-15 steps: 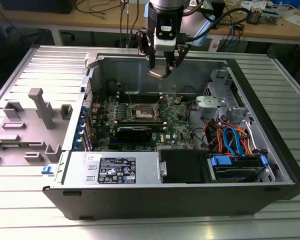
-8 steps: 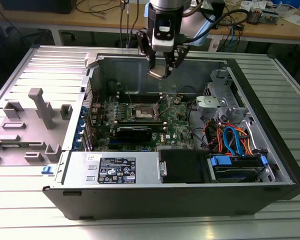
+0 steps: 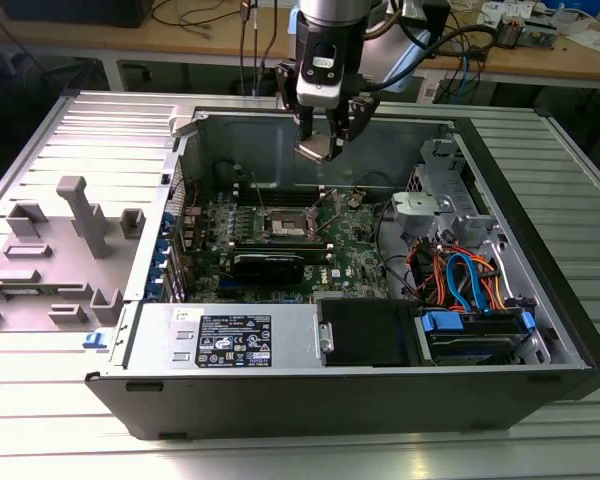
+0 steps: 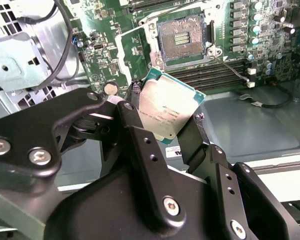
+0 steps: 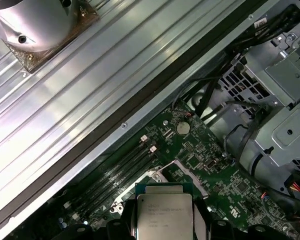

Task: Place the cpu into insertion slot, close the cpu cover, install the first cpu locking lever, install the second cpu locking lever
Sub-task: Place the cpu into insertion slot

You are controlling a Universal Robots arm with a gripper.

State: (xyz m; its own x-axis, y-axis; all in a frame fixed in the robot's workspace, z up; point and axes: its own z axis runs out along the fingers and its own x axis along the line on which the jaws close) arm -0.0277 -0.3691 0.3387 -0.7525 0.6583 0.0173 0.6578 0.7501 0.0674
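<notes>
My gripper (image 3: 325, 140) hangs above the open computer case, shut on the cpu (image 4: 167, 111), a small square chip with a silvery top and green edge. Black fingers (image 4: 132, 125) press on two opposite edges of the cpu (image 5: 164, 212) in both wrist views. The insertion slot (image 4: 181, 41) on the green motherboard lies open below, its contact field bare. The cpu cover (image 4: 124, 52), a thin metal frame, stands swung up beside the slot. A thin locking lever (image 4: 230, 66) juts out next to the socket. In the exterior view the slot (image 3: 283, 222) sits below and slightly left of the gripper.
The case (image 3: 370, 400) rests on a ribbed metal table. A black graphics card (image 3: 268, 264) lies in front of the socket. Cables and a drive cage (image 3: 460, 290) fill the exterior view's right side. Grey fixture blocks (image 3: 75, 240) stand at the left. Memory slots (image 4: 225, 75) run beside the socket.
</notes>
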